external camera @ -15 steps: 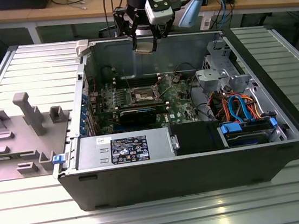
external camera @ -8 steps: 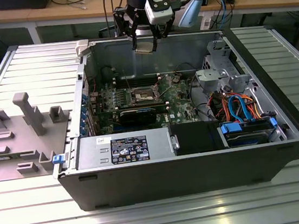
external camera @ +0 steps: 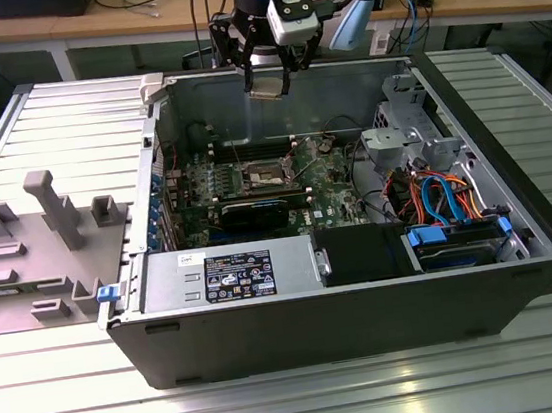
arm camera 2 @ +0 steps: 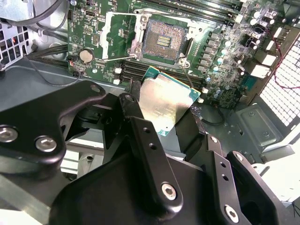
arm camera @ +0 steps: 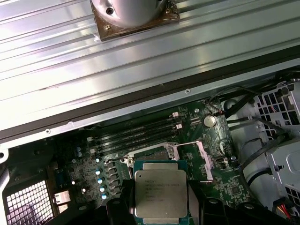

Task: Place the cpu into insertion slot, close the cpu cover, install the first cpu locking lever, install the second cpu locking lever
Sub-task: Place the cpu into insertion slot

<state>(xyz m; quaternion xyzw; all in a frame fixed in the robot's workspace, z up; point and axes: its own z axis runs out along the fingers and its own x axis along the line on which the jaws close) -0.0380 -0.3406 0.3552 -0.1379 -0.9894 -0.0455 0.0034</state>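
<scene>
Tool [external camera: 270, 79] is clamped on the small flat square silvery-grey cpu [arm camera 2: 166, 101] | held well above the green motherboard [arm camera 2: 89, 33] | dark square insertion slot [arm camera 2: 164, 40] is uncovered below | judgement: cpu should be held level, edges squared to slot rim.

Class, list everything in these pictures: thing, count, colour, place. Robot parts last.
cpu: one, silvery top, held in the claw above the motherboard
insertion slot: one, dark centre, empty, on the motherboard
cpu cover: one, silvery, open beside the insertion slot
motherboard: one, green, inside the computer case
computer case: one, dark grey, on the table
cables: several, orange and blue, inside the computer case, exterior view's right
fixture tray: one, grey, exterior view's left
table: one, silvery slats
claw: one, black, shut on the cpu
</scene>
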